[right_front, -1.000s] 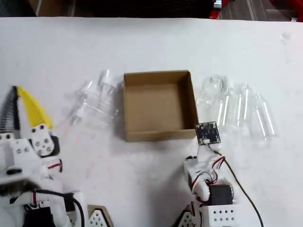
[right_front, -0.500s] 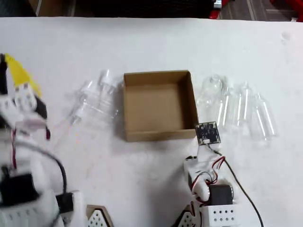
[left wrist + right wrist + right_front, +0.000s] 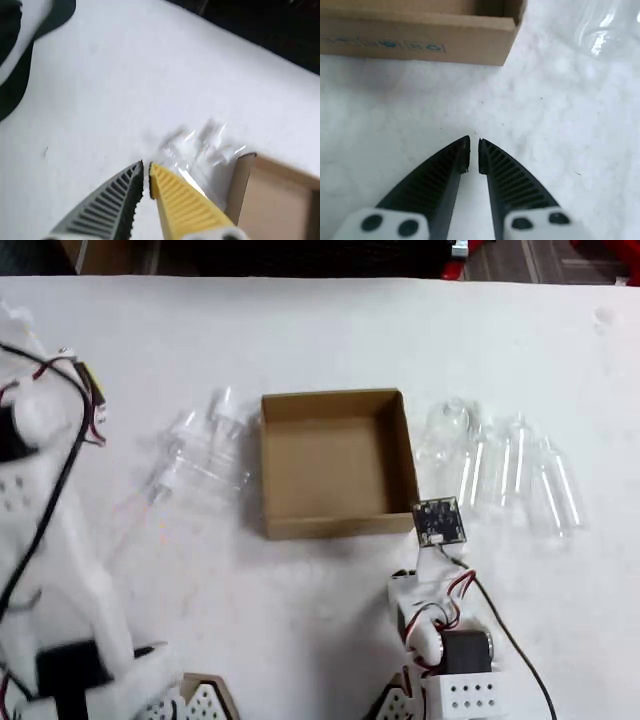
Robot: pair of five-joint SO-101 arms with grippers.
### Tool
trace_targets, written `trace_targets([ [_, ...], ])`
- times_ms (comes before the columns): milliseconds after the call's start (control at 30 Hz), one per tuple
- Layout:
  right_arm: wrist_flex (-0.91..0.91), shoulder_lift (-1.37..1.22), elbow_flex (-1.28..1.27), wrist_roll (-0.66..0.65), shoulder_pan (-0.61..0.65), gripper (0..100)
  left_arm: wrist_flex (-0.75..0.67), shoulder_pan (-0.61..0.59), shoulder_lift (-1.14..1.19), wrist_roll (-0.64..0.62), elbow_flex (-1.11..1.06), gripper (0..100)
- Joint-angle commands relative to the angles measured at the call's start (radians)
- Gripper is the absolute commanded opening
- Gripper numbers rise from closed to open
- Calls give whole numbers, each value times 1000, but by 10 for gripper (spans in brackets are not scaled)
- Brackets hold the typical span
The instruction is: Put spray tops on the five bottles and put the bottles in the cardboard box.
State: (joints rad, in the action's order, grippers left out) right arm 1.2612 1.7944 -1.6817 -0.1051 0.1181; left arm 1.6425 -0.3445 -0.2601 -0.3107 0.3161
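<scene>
Two arms stand at the near edge of the white tabletop point(image 3: 320, 340). The right arm point(image 3: 440, 640) sits low, folded in front of the box. The right hand point(image 3: 474, 150) points down at the bare surface, its two black ridged fingers drawn almost together with only a thin slit between the tips, and it holds nothing. The left arm point(image 3: 40, 540) rises along the left edge of the high view. The left hand point(image 3: 146, 172), one finger grey and one yellow, is likewise closed to a sliver and carries nothing. It hangs above the tabletop with its tips aimed toward the spray tops.

Beyond the right hand lies one cardboard box point(image 3: 335, 525). It is brown, square and open at the top, with low walls and its plain floor showing. The right wrist view shows its near wall point(image 3: 420, 40), and the left wrist view shows one corner point(image 3: 280, 200).

Left of the box, just beside its wall, lies a loose heap of spray tops point(image 3: 205, 455). They are clear plastic and glint against the white point(image 3: 200, 145). They overlap, so I cannot count them for certain.

Right of the box, the bottles point(image 3: 515, 475) lie on their sides in a row close together. They are clear and uncapped, with their necks pointing away from the arms. At least four can be made out, the one nearest the box looking rounder, but the exact number is hard to tell through the clear plastic. One bottle shows at the corner of the right wrist view point(image 3: 610, 25), past the box corner.
</scene>
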Motion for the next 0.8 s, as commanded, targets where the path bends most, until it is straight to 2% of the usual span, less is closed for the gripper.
trace_targets([
  [0,7,5,-9,-8,-2,15,137,-4,147,-23,157,23],
  [100,7,5,-9,-8,-2,15,135,1,216,-29,118,22],
  [367,7,5,-9,-8,-4,15,92,142,325,-35,-6,23],
  [533,7,5,-9,-8,-7,15,-52,143,367,-324,-74,24],
  [700,7,5,-9,-8,-7,15,-143,145,397,-453,-100,24],
  [767,7,5,-9,-8,-7,15,-183,147,418,-463,-98,23],
])
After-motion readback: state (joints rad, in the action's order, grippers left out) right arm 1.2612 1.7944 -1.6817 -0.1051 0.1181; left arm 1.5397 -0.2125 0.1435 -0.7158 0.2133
